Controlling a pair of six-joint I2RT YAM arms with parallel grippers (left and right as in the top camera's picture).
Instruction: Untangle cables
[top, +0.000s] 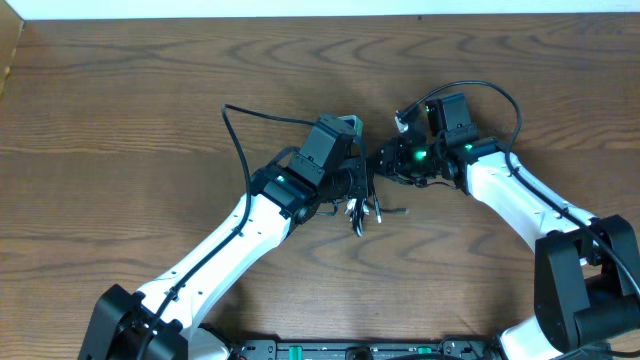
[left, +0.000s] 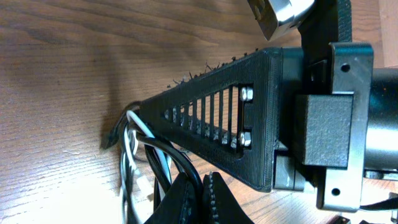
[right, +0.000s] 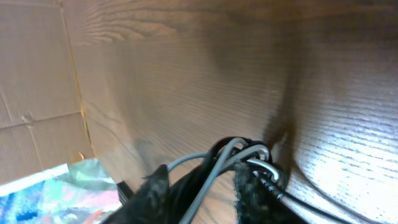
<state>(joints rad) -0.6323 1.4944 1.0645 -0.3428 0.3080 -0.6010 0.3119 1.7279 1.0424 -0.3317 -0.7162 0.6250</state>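
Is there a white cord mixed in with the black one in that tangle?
Yes, the left wrist view shows a white cord looping right alongside a black cord above the wooden table.

Near the frame's centre, the left tool (top: 353, 186) and right tool (top: 388, 160) sit close together over tangled cables (top: 362, 208) held above the wooden surface (top: 120, 120).

A brown wood-grain table (top: 120, 120); tangled black and white cables (top: 362, 208) hang near centre, slightly toward five o'clock.

Robot lab: 2 arms (top: 232, 238) on wooden table (top: 120, 110).
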